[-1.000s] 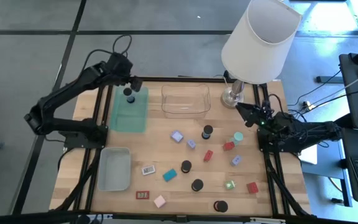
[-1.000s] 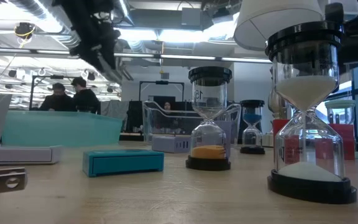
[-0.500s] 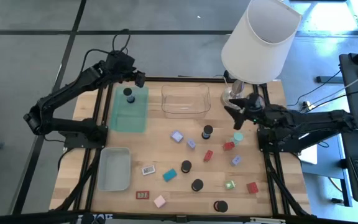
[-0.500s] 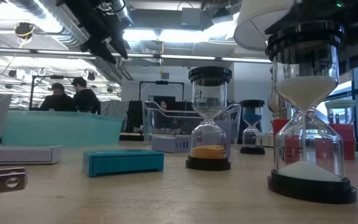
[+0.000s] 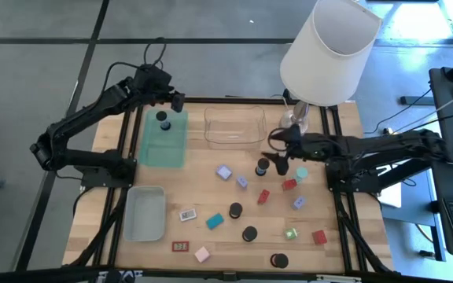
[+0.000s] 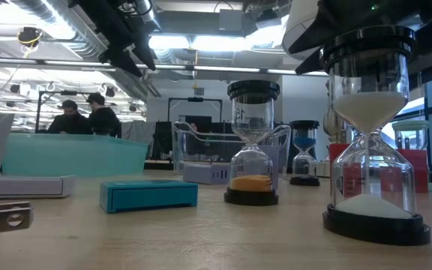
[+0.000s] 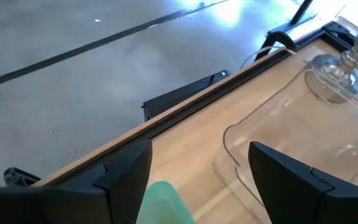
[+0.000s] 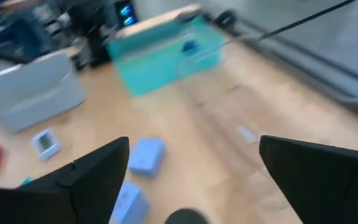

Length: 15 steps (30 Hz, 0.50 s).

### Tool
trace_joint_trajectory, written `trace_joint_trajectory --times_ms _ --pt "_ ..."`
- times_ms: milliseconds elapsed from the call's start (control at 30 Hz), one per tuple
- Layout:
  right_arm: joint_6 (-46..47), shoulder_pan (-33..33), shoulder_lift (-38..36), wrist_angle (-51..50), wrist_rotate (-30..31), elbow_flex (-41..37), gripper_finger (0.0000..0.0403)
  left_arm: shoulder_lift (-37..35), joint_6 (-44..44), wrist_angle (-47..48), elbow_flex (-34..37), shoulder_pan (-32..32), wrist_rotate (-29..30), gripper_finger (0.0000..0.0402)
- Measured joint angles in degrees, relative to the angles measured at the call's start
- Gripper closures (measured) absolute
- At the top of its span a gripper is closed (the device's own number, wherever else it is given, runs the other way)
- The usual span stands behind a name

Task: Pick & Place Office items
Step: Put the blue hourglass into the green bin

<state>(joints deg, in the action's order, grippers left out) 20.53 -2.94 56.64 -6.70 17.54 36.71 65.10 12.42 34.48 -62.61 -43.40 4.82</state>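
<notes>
Right gripper [image 5: 277, 151], jaws spread wide and empty, hangs over the table's middle toward the far edge, just beside the black-capped hourglass [image 5: 263, 167], which stands upright slightly nearer the front edge and left of the fingertips. Left gripper [image 5: 173, 102], jaws apart and empty, sits over the far left corner, well apart; the right arm is the nearer. No label can be read.

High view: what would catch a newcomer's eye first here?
The big white lamp at the table's far right corner stands out first. Next, the right claw, open, reaches over a black-capped hourglass mid-table, with small coloured items scattered nearer the front. The left claw is open above the green tray, which holds one hourglass.
</notes>
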Motion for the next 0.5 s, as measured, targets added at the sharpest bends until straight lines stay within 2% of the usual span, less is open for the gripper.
trace_joint_trajectory --times_ms 167,500 --pt "0.0 0.0 3.4 -0.4 -3.8 0.0 0.0035 0.0 -3.0 0.0 0.0 0.3 0.0 0.0137" --pt "-3.1 0.0 11.5 -1.6 -5.2 0.0 0.0034 0.0 -3.8 0.0 0.0 0.3 0.0 0.0137"
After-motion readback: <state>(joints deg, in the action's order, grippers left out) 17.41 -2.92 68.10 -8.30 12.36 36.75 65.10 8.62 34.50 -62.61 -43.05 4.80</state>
